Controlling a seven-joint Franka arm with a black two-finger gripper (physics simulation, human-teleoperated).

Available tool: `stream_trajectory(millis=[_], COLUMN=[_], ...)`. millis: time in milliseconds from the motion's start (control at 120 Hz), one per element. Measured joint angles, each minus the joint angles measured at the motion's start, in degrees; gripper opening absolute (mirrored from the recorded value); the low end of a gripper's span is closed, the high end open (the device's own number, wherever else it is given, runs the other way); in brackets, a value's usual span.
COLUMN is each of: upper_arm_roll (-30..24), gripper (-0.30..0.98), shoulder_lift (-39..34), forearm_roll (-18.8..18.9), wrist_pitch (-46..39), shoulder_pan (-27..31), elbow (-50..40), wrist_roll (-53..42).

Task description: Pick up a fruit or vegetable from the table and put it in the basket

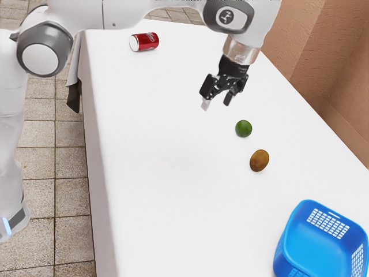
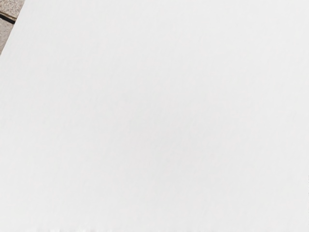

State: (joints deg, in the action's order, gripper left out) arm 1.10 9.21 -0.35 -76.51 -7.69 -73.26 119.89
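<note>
My black gripper hangs above the white table in the exterior view, open, its two fingers apart with nothing between them. A round green fruit, perhaps a lime, lies on the table a little below and to the exterior view's right of the gripper. Beside it, closer to the basket, is a brown oval fruit, like a kiwi. The blue basket stands at the exterior view's lower right, and the part of its inside that shows holds nothing. Beneath the hand, the wrist view has the bare tabletop.
A red can lies on its side near the table's far end in the exterior view. A brown wall runs along the table's right side there. Tiled floor shows past the table edge in the wrist view.
</note>
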Motion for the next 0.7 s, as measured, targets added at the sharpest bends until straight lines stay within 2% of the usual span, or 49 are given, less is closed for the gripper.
stream_trajectory(millis=[150,283,383,508,608,700], upper_arm_roll=[-1.3,-2.2,-3.0,-3.4,-3.3,-3.4], gripper=[0.69,0.69,0.69,0.68,0.67,0.67], shoulder_lift=[0.0,-3.7,-0.9,5.7,6.2,5.2], forearm_roll=[-1.4,-2.4,-2.4,0.3,4.9,7.2], wrist_pitch=[-1.1,-1.6,-2.0,-4.8,-8.4,-11.0], shoulder_pan=[-0.3,-1.6,-3.3,-4.5,-4.2,-4.5], elbow=[0.1,-0.3,0.4,2.3,1.2,-0.6], wrist_roll=[4.3,7.2,8.6,4.2,-2.9,-9.6])
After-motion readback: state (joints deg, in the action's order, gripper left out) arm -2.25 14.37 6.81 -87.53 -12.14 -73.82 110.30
